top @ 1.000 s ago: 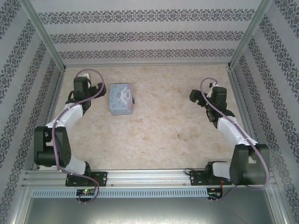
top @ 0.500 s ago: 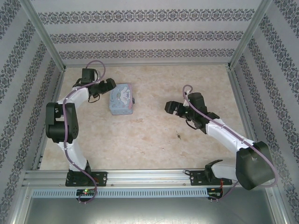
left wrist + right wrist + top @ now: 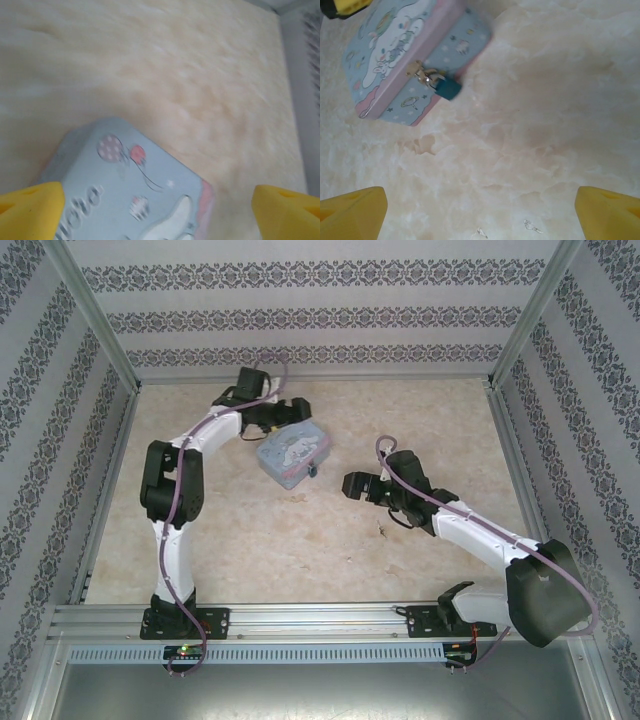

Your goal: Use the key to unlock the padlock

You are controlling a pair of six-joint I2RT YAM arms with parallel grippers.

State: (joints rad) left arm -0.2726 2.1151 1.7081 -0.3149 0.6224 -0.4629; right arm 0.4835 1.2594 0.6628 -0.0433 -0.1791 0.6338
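Both arms out over the beige marble-look table (image 3: 420, 420), nothing held.

- Left gripper (image 3: 287, 412): fingers spread wide, empty. It sits at the far edge of the pastel-blue cartoon-printed tin box (image 3: 293, 457). In the left wrist view its yellow fingertips (image 3: 30, 210) flank the lid from above. Can't tell whether it touches the tin.
- Right gripper (image 3: 353, 485): fingers spread wide, empty, low over bare table just right of the tin and pointing at it.
- Tiny dark teal padlock with a silvery shackle (image 3: 448, 89): hooked through the metal hasp on the tin's front wall, on the side facing the right arm. Its body dangles down by the table.
- Key: not sure. There is a small dark speck on the table (image 3: 382, 531) near the right gripper, and small silvery bits (image 3: 532, 227) at the bottom of the right wrist view. Both are too small to confirm.

Step, as a judgement: approach only; key not picked up, padlock shut on the hasp.

Risks:
- The key, if that speck, lies flat and is tiny, so wide fingers may scrape it away or miss the pinch.
- The right gripper is near it and could sweep it.
- The left gripper could shove the tin and turn the padlock away from the right wrist camera.
- The padlock hangs loose, so a key push would swing it unless something steadies it.
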